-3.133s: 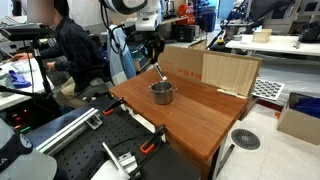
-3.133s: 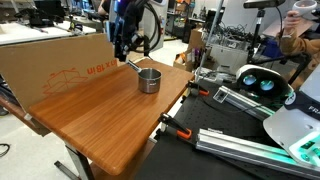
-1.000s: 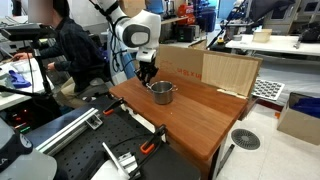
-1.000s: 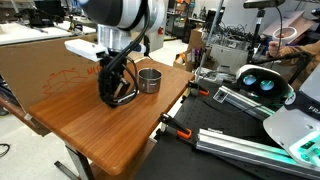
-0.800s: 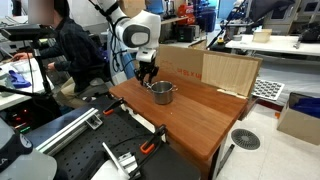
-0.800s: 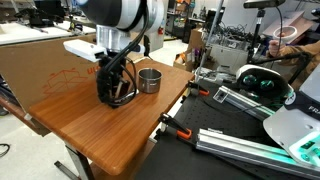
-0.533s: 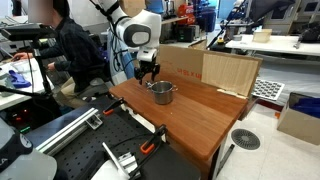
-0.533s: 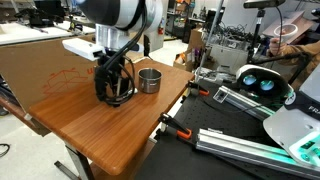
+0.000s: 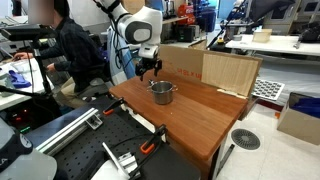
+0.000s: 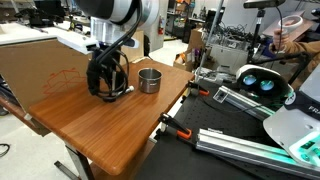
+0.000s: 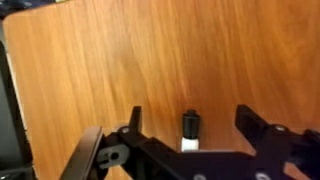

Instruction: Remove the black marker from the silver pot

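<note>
Spread wide, the jaws of the gripper hold nothing. In the wrist view its two fingers stand far apart, and between them, touching neither, shows the one black marker. It has a dark end and a pale band below it; whether anything is written on the band I cannot tell. The marker is over bare wood, so it is outside the pot. From this view I cannot say for sure whether it lies flat.

In both exterior views the gripper hangs low over the wooden table, just beside the one silver pot and not touching it. The pot stands upright near the far edge of the table — two side handles show.

Behind the table stands a brown cardboard sheet with red printing on it, too small to read. In an exterior view a cardboard box also carries red marks — not readable. One person in dark clothes sits beyond the robot.
</note>
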`<state>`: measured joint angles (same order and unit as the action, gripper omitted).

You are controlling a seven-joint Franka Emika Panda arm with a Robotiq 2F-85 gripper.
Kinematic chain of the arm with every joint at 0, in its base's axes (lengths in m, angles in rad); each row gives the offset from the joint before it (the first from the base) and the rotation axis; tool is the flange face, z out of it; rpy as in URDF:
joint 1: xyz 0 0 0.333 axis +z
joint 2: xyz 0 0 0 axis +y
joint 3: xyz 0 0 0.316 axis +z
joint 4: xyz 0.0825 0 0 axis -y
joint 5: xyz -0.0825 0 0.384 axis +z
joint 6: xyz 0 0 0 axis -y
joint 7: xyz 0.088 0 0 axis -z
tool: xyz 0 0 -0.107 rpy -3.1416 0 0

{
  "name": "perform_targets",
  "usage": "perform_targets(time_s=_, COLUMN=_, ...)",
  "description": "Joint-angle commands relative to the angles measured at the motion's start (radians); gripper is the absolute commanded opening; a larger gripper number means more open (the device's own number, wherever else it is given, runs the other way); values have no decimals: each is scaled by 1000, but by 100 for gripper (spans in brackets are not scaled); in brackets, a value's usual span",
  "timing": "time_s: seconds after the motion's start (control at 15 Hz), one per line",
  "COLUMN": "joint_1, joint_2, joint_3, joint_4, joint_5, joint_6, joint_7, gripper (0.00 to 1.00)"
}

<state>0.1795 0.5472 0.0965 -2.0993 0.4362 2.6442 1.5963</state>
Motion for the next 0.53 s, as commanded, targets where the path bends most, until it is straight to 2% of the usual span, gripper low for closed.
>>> perform_targets(time_s=0.0, joint_1=22, joint_2=-29, joint_3=-19, joint_4=-1, joint_5=12, joint_6=-4, joint_7=16, gripper=100)
perform_targets(time_s=0.47, joint_1=99, joint_2=-204, joint_3=-76, joint_4=-57, joint_5=-104, joint_6=1, joint_7=111, gripper=100)
